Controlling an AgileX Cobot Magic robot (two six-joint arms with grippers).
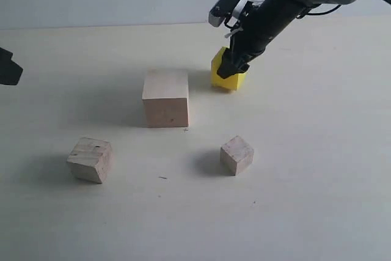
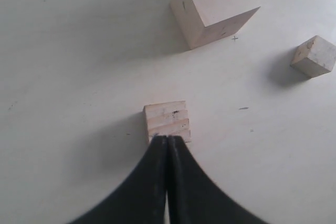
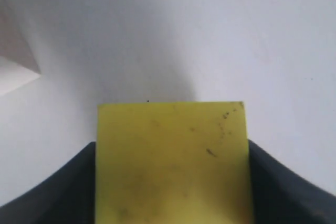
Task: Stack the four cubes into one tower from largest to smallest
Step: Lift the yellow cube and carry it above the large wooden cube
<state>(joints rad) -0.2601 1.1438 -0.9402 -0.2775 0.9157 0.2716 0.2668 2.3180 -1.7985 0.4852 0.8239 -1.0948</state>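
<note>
- The right jaws sit one on each side of the yellow cube [image 3: 170, 161], and the right wrist view shows no gap at either face. They look closed on it, though how firmly they squeeze cannot be judged.
- The yellow cube is between these jaws with its base seemingly just off the counter [image 1: 305, 181], so I read this as a lift just begun.
- Gripping two opposite flat faces makes sense, since it keeps the cube square for setting down level on the next block.
- The yellow cube is bright and matte, with crisp edges and a few dark scuffs on its top face.
- The large cube [image 1: 165, 98] is pale bare wood and stands alone, near the right jaws on their side toward the middle of the counter. Its top is bare, so it is probably the tower's base.
- The left jaws are pressed together and hold nothing. They hang off the work, likely to leave the other arm room.
- The medium cube [image 1: 90, 160] lies just past the left jaws' tips in the left wrist view, with visible layered grain.
- The small cube [image 1: 237, 154] lies well apart from both jaws.
</note>
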